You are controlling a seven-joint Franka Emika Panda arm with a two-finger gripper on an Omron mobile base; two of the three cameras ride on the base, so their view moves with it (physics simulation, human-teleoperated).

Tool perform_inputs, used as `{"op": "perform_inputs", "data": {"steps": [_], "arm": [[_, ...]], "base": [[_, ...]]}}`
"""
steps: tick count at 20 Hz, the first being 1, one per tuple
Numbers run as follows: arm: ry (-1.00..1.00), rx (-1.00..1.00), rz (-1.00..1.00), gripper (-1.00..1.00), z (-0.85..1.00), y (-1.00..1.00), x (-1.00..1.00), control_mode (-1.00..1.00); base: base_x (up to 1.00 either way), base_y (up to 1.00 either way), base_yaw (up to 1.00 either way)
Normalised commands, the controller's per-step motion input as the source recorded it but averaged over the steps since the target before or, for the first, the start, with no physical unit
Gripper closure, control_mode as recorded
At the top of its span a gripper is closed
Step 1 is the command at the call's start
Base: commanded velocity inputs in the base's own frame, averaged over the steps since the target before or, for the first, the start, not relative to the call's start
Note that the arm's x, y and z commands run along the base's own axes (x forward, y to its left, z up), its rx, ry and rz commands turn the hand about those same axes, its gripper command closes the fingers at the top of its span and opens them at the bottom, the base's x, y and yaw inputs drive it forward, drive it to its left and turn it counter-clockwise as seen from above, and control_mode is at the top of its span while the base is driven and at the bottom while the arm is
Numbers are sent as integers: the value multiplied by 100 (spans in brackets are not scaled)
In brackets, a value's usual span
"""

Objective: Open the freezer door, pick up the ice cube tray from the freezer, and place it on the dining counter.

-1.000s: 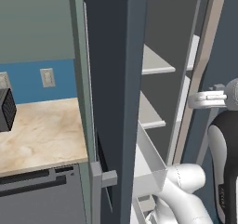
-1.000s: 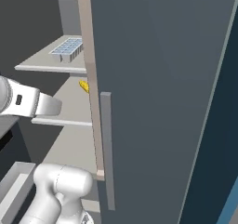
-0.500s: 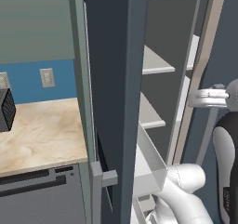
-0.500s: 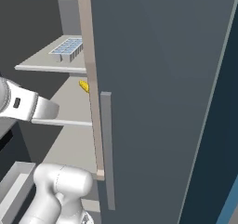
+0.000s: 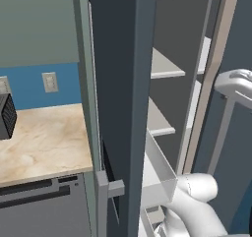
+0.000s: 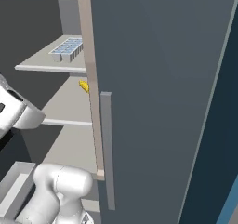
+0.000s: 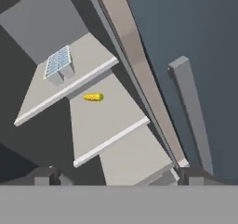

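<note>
The tray (image 7: 58,63) sits on the upper freezer shelf (image 7: 56,89) above a yellow item (image 7: 93,96); the end effector (image 7: 118,175), fingertips spread and empty, should reach in level, clear of the shelf lip.

In the left base view we see our arm (image 5: 194,201) rising from the lower right, its white elbow bulging low and a further white link (image 5: 236,83) reaching in from the right, higher up. In the right base view the same arm climbs from the lower left. In the hand view our gripper (image 7: 118,176) shows two dark fingertips (image 7: 44,175) spread far apart, one at the left and one at the right, with nothing between them.
</note>
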Motion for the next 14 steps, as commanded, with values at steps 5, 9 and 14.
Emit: {"op": "perform_inputs", "data": {"steps": [5, 9, 14], "arm": [[5, 33, -17, -100, 33, 8, -3, -100], [5, 30, -14, -100, 15, 13, 0, -100], [0, 22, -13, -100, 0, 12, 23, -100]], "base": [[0, 0, 0], [0, 0, 0], [0, 0, 0]]}}
